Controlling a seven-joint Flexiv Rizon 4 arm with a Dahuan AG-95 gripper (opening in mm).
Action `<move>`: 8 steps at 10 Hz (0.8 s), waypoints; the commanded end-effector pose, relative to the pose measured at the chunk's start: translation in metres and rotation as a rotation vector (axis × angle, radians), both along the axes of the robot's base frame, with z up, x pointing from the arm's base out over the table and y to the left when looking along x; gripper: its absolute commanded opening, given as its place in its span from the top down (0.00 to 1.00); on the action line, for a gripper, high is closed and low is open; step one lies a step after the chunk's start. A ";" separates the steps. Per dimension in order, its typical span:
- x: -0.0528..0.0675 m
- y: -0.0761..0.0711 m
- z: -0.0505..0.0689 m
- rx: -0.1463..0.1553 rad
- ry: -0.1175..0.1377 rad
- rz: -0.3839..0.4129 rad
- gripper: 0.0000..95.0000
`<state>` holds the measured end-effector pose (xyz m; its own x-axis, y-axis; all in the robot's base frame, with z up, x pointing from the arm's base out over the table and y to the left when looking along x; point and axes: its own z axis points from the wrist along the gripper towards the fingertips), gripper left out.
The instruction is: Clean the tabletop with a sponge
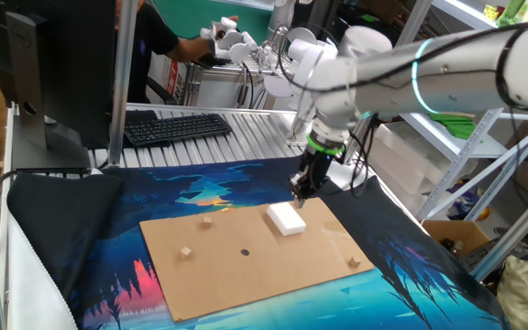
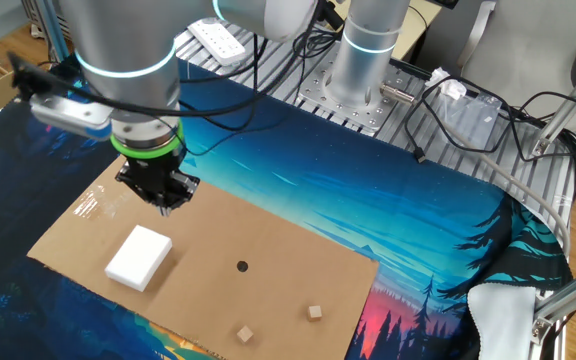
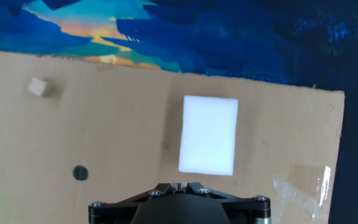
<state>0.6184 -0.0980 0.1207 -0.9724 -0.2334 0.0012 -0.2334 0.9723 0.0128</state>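
Note:
The white sponge (image 1: 285, 218) lies flat on the tan tabletop board (image 1: 273, 261), near its far right corner. It also shows in the other fixed view (image 2: 139, 257) and in the hand view (image 3: 208, 134). My gripper (image 1: 299, 194) hovers well above the board's back edge, beside the sponge and apart from it, with its fingers closed together and empty. It shows too in the other fixed view (image 2: 167, 208) and the hand view (image 3: 178, 185). Small tan cubes (image 1: 206, 221) (image 1: 185, 252) (image 1: 354, 263) and a dark spot (image 1: 244, 252) sit on the board.
The board lies on a blue-and-pink patterned cloth (image 1: 81, 247). A keyboard (image 1: 177, 126) and a monitor (image 1: 53, 55) stand behind it at the left. A clear tape patch (image 3: 303, 180) marks the board's corner. A person works at the back.

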 end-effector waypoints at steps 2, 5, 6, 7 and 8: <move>0.001 -0.003 -0.003 0.001 0.016 -0.002 1.00; 0.001 -0.004 -0.005 0.000 0.021 -0.021 1.00; 0.001 -0.003 -0.007 0.001 0.020 -0.025 1.00; 0.001 -0.002 -0.012 0.002 0.015 -0.033 1.00; 0.001 -0.002 -0.014 0.001 0.013 -0.039 1.00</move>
<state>0.6209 -0.0995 0.1052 -0.9811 -0.1933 0.0127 -0.1930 0.9810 0.0183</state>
